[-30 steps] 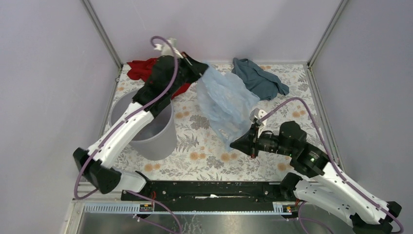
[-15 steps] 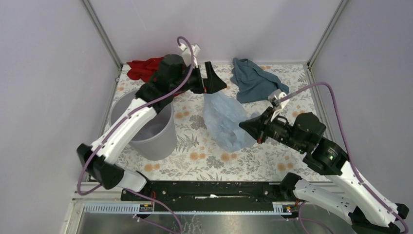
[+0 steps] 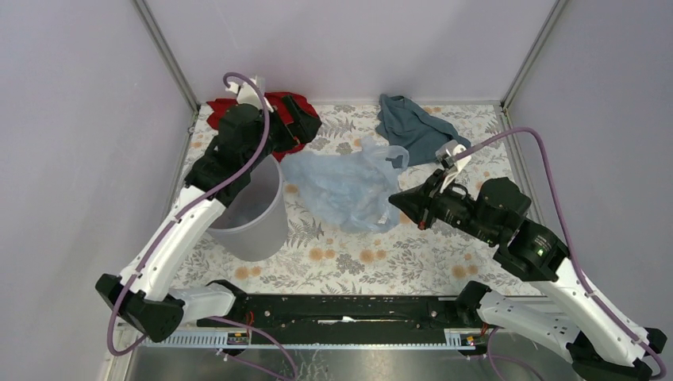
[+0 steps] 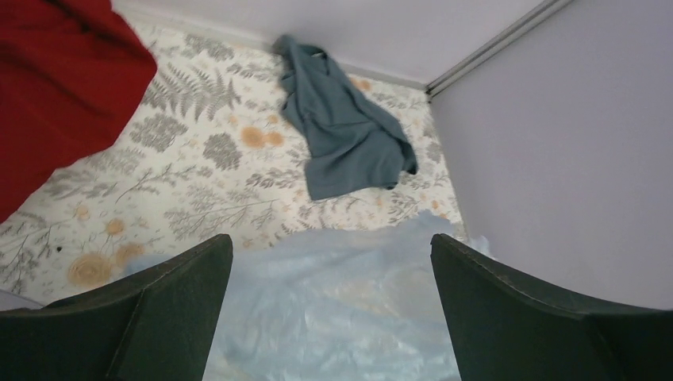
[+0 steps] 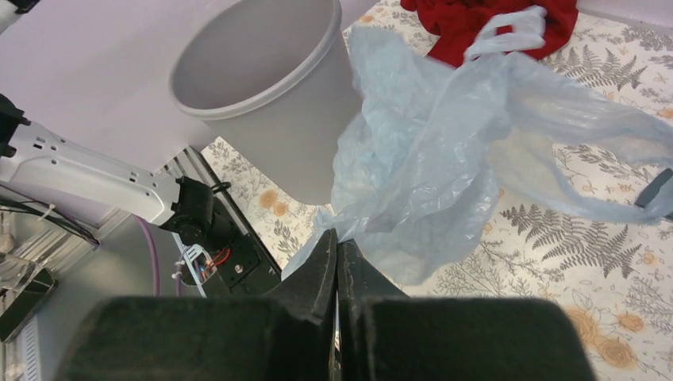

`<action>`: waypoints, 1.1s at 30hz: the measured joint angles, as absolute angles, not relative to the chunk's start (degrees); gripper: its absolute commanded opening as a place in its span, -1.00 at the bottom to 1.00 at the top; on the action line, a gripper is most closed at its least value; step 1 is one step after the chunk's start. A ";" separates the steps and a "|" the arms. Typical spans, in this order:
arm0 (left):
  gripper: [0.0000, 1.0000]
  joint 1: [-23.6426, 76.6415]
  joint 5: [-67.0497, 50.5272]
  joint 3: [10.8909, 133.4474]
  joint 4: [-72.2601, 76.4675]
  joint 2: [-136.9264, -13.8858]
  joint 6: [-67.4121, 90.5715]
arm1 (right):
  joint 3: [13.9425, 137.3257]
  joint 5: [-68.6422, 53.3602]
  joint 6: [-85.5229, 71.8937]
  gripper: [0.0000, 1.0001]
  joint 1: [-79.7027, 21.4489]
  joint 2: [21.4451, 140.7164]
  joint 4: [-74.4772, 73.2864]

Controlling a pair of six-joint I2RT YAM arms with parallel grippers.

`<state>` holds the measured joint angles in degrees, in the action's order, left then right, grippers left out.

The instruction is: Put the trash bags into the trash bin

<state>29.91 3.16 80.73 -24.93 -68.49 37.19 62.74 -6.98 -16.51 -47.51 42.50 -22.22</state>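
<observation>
The trash bag point(image 3: 345, 189) is a thin, wrinkly pale blue film sagging above the flowered table between the two arms. My right gripper point(image 3: 397, 205) is shut on its right edge, and in the right wrist view the closed gripper point(image 5: 335, 238) pinches the film point(image 5: 428, 159). The grey round trash bin point(image 3: 248, 213) stands upright at the left, and its open mouth point(image 5: 262, 87) shows with nothing in it. My left gripper point(image 3: 306, 125) hangs open beyond the bin's back right. In the left wrist view the bag point(image 4: 341, 317) hangs below the wide open gripper point(image 4: 329, 238), untouched.
A red cloth point(image 3: 278, 107) lies at the back left, partly under the left arm. A teal-blue cloth point(image 3: 417, 127) lies at the back right. Lilac walls close in the table on three sides, and the black arm rail point(image 3: 341, 309) runs along the near edge.
The left gripper opened, let go of the bag and swung back left over the red cloth. The bag's freed side billowed out to the left in the air. The right gripper rose to the right, still gripping it.
</observation>
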 measured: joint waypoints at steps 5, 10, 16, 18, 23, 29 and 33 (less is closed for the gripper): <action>0.98 28.05 2.31 78.43 -24.01 -71.09 37.91 | 61.34 -4.49 -15.42 -1.00 -47.51 39.20 -24.88; 0.89 26.74 -11.05 76.97 -18.90 -71.66 36.58 | 58.96 -1.54 -15.33 -1.00 -47.51 36.12 -24.73; 0.76 28.64 -37.06 65.95 -0.30 -71.44 45.21 | 58.96 0.43 -17.23 -1.00 -47.51 41.04 -21.91; 0.74 32.34 -39.83 64.42 0.80 -71.46 45.65 | 58.63 2.00 -18.79 -1.00 -47.51 42.57 -20.34; 0.81 48.21 -33.15 67.02 -6.15 -70.13 38.57 | 58.02 6.63 -24.18 -1.00 -47.51 44.60 -17.67; 0.97 53.17 -21.15 67.33 -10.68 -62.72 34.50 | 60.62 12.45 -31.00 -1.00 -47.51 47.24 -16.56; 0.76 55.33 -16.73 67.92 -9.43 -61.76 34.61 | 60.69 14.22 -37.10 -1.00 -47.48 45.95 -13.10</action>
